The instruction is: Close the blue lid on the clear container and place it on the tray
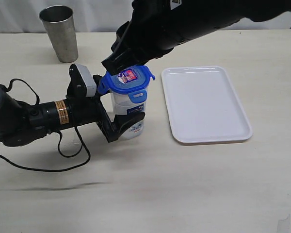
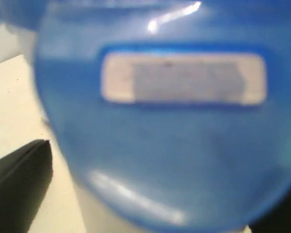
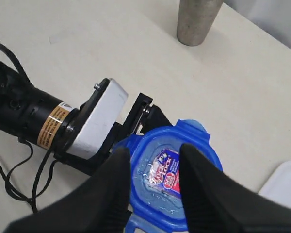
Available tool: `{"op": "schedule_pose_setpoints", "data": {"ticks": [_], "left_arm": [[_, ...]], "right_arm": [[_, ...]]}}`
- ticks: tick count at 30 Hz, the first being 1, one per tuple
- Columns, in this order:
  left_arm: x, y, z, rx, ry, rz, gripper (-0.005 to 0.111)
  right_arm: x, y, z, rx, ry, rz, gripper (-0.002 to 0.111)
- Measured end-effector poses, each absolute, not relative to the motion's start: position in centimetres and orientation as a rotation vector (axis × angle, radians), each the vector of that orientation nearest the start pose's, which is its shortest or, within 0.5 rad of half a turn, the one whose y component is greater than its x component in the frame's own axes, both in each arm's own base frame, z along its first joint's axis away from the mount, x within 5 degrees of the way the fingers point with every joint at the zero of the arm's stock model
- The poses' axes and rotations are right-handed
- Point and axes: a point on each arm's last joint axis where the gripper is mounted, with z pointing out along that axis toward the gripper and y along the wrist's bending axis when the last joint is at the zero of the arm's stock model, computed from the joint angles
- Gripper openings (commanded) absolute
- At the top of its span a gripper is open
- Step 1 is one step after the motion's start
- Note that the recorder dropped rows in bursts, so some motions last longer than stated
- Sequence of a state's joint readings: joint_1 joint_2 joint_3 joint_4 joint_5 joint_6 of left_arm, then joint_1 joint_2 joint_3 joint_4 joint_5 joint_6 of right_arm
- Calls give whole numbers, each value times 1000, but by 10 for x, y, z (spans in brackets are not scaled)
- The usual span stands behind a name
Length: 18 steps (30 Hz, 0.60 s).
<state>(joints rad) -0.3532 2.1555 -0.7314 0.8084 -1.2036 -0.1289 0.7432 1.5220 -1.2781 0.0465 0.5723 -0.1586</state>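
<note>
Exterior view: glossy blue lid (image 1: 131, 81), rounded-square with its red-blue sticker facing up, sits on top of the translucent clear container (image 1: 128, 109). The container stands upright on the beige surface (image 1: 184, 184), near the flat white tray (image 1: 206, 104) but not touching it. Left fingers (image 1: 133, 119) clamp the container's lower body. The 2 right fingers (image 3: 203, 189) are parted over the lid, gripping nothing.

One metal cup (image 1: 59, 33) stands at the upper left of the exterior view. One clear container (image 1: 122, 103) is near the middle, with one blue lid (image 1: 131, 80) on it. One white tray (image 1: 206, 104) lies right of centre. Two robot arms show: the left arm (image 1: 34, 116) at the left edge, the right arm (image 1: 184, 22) along the top.
</note>
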Motion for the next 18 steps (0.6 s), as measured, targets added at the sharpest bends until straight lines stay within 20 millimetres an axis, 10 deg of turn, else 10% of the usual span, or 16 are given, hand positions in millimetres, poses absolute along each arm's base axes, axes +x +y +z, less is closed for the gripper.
{"op": "schedule_pose_setpoints", "data": {"ticks": [8,18], "left_arm": [[289,-174,80,1009,1540,-770,0],[286,-176,84,1098,1542,-770,0]], "right_arm": [[251,234,328,-972,2122,348,34],[254,214,362,-846,2331,139,34]]}}
